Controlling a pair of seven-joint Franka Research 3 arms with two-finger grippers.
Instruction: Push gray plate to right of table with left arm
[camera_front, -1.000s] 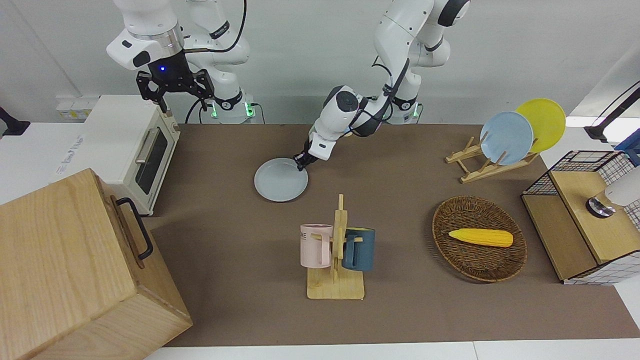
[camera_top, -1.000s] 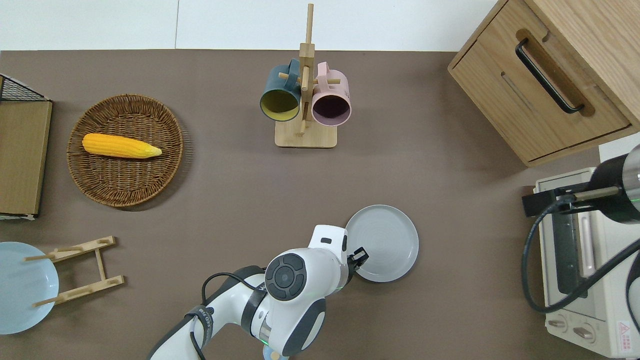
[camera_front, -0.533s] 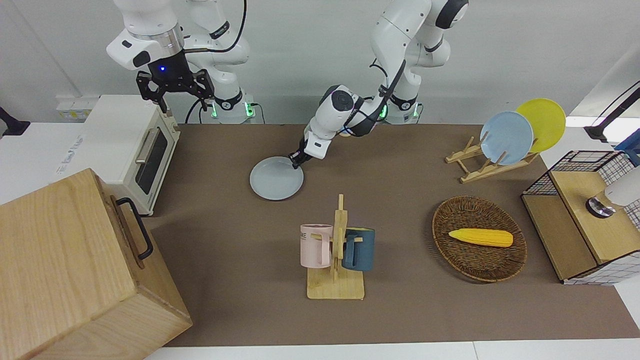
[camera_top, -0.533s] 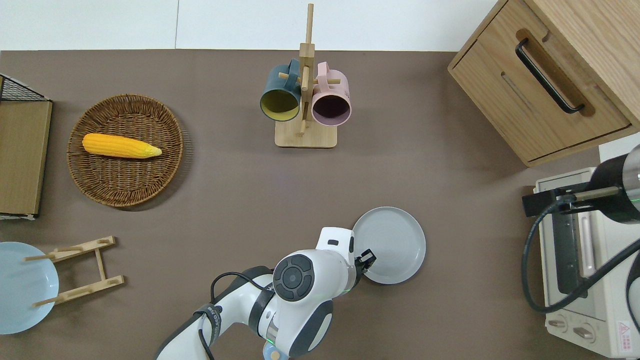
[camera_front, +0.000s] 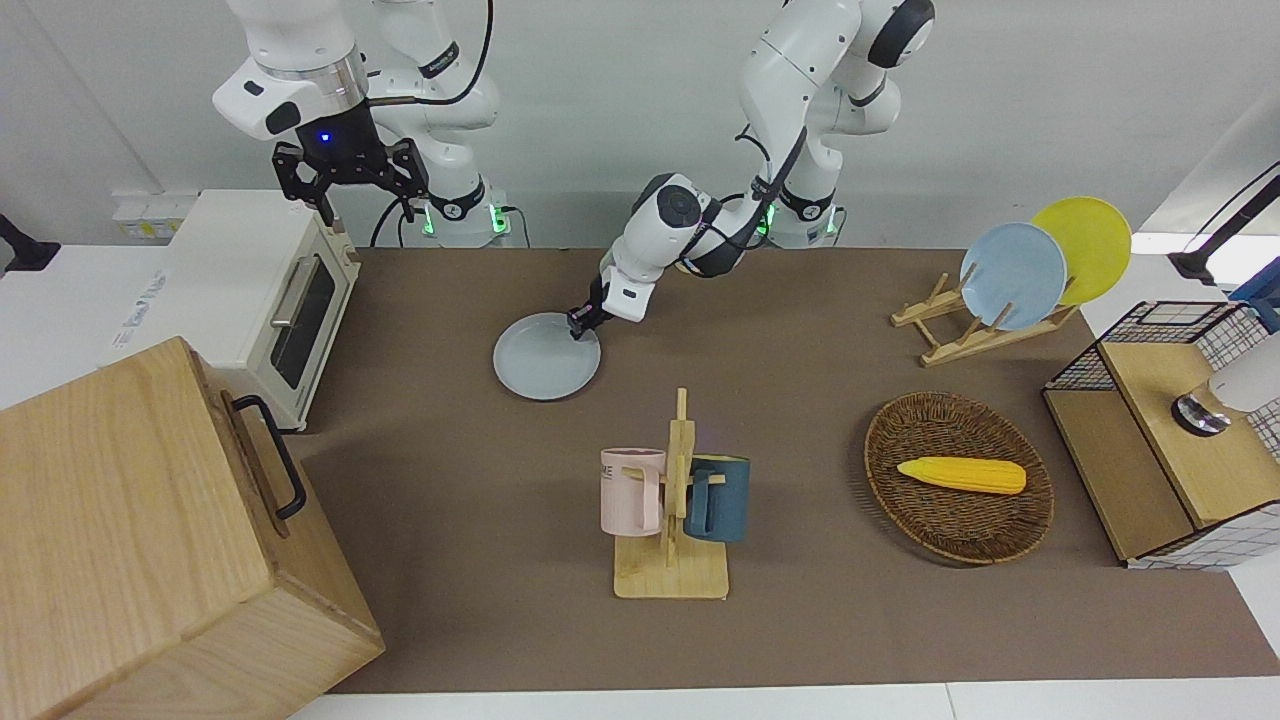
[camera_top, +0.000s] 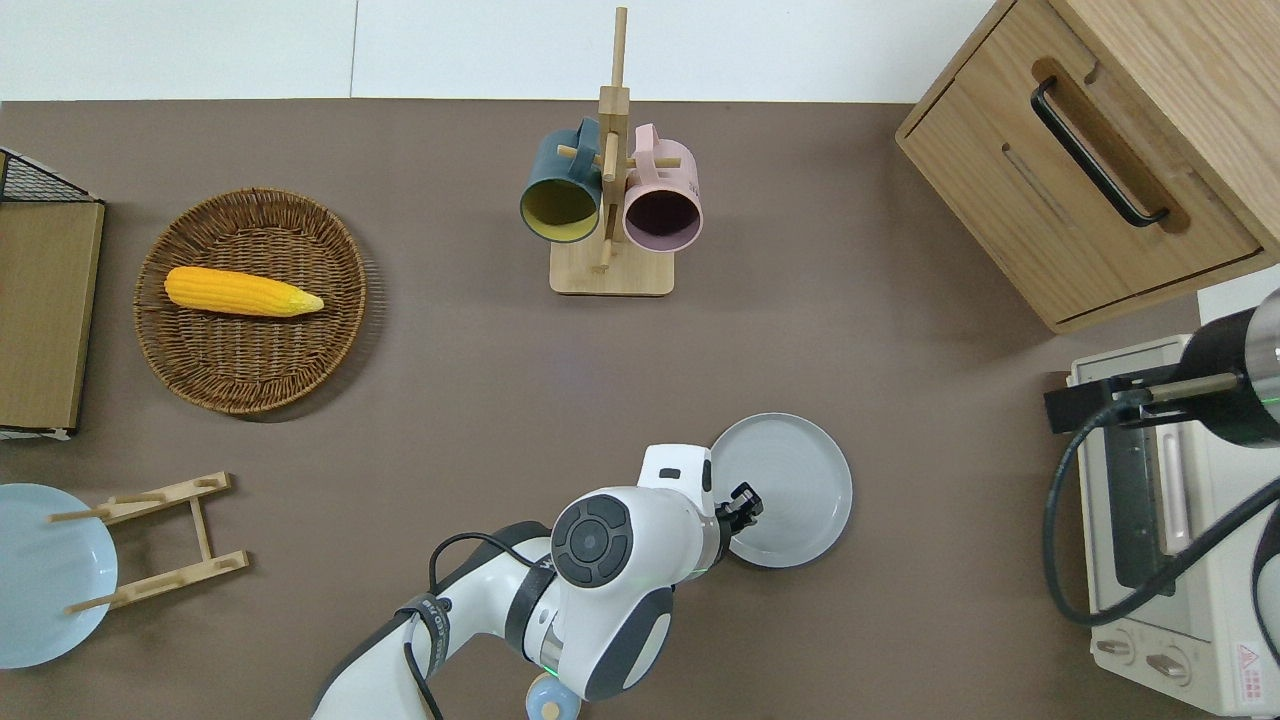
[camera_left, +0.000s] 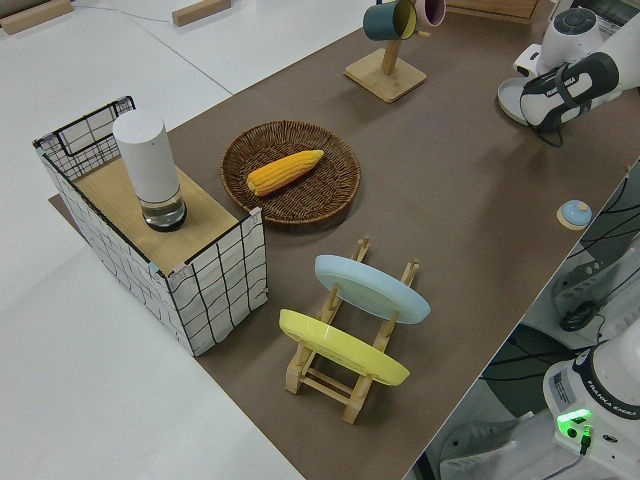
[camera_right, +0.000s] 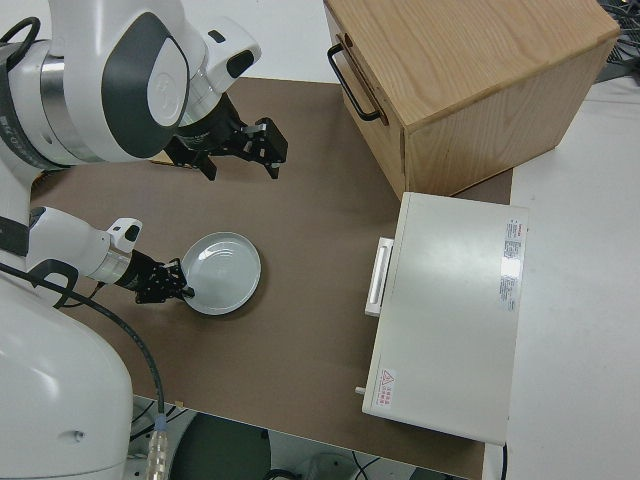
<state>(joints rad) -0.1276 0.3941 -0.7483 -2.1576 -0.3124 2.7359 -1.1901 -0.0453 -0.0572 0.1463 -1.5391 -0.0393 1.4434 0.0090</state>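
Note:
The gray plate (camera_front: 546, 357) lies flat on the brown table (camera_front: 450, 560), between the mug rack and the robots; it also shows in the overhead view (camera_top: 795, 490) and the right side view (camera_right: 225, 270). My left gripper (camera_front: 580, 326) is half open and reaches down low, its tip on the plate's rim at the side toward the left arm's end (camera_top: 745, 500) (camera_right: 182, 290). My right gripper (camera_front: 345, 185) is open, empty and parked.
A white toaster oven (camera_front: 260, 290) and a wooden cabinet (camera_front: 150, 530) stand at the right arm's end. A mug rack (camera_front: 672, 500) stands mid-table. A wicker basket with corn (camera_front: 958, 475), a plate rack (camera_front: 985, 335) and a wire crate (camera_front: 1160, 430) fill the left arm's end.
My left gripper has slid toward the right arm's end, pushing the gray plate that way; in the last half second the plate barely moved and the tip came further over its rim.

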